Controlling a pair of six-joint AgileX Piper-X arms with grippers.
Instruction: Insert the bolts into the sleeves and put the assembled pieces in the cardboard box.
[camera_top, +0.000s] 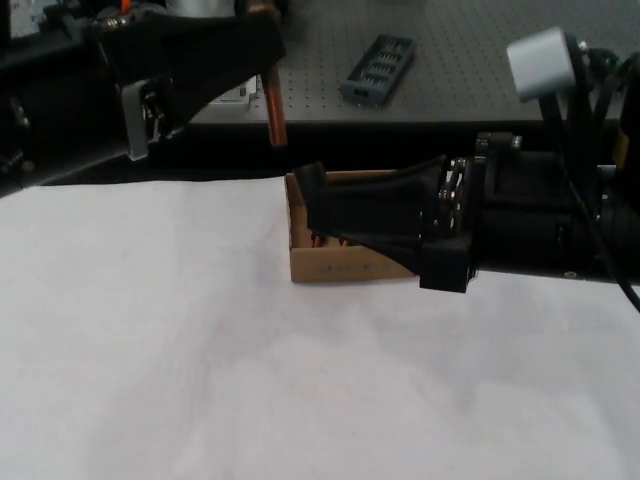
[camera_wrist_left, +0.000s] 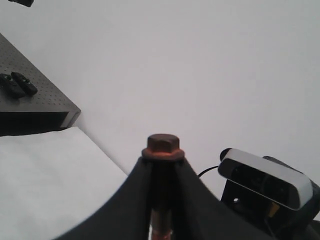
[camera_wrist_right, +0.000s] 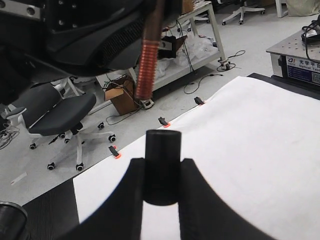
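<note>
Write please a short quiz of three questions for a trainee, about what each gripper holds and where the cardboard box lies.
1. True or false: the bolt in the left gripper is already inside the sleeve.
2. Choose one: what does the right gripper hold? A. the black sleeve. B. a second bolt. C. nothing.
3. Fill the gap: in the high view, the cardboard box lies on a ___ sheet.

Key: 1 false, since the bolt's threaded end is apart from the sleeve; 2 A; 3 white.
</note>
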